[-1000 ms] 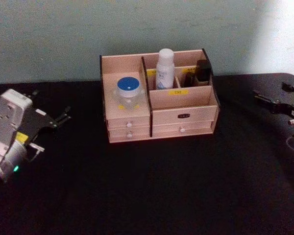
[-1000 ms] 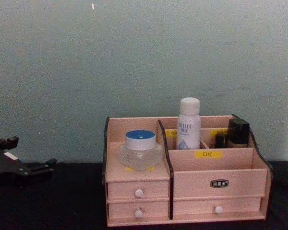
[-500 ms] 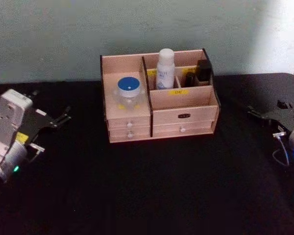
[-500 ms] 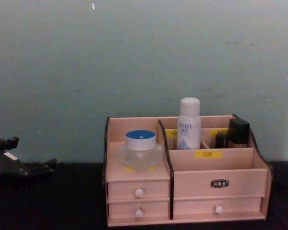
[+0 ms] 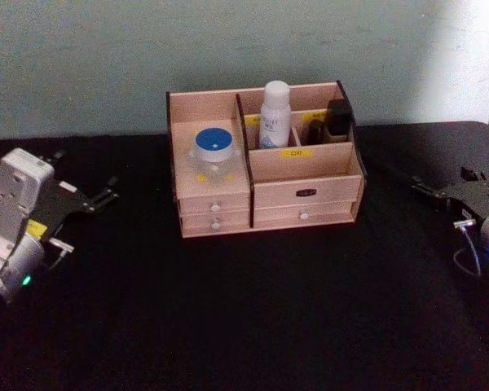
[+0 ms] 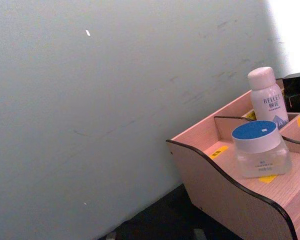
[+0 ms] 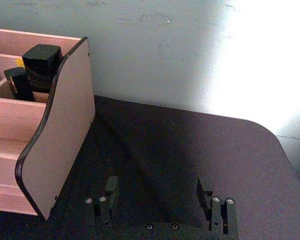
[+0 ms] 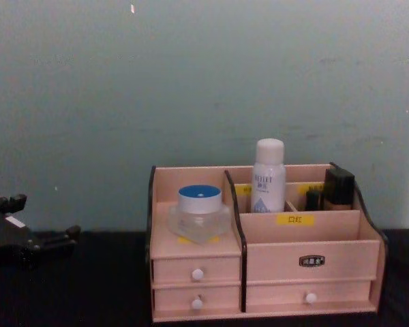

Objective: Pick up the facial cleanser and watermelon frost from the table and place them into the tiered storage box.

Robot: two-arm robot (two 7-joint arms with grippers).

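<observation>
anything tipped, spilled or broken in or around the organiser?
Nothing stands out. The tiered storage box sits square on the table; the white bottle, blue-lidded jar and dark items stand upright in their compartments. No spill shows.

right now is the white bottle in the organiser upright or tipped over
Upright. The white bottle stands cap-up in a rear compartment of the tiered storage box, its cap rising above the box's top edge.

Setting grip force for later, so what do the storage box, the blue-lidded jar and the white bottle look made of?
Tiered storage box: thin pale wood panels, matte, with black edge trim; likely plywood or fibreboard. Blue-lidded jar: clear, thick-walled body, glass or hard acrylic, with a matte plastic-looking lid. White bottle: opaque, smooth, probably plastic, with a printed label.
</observation>
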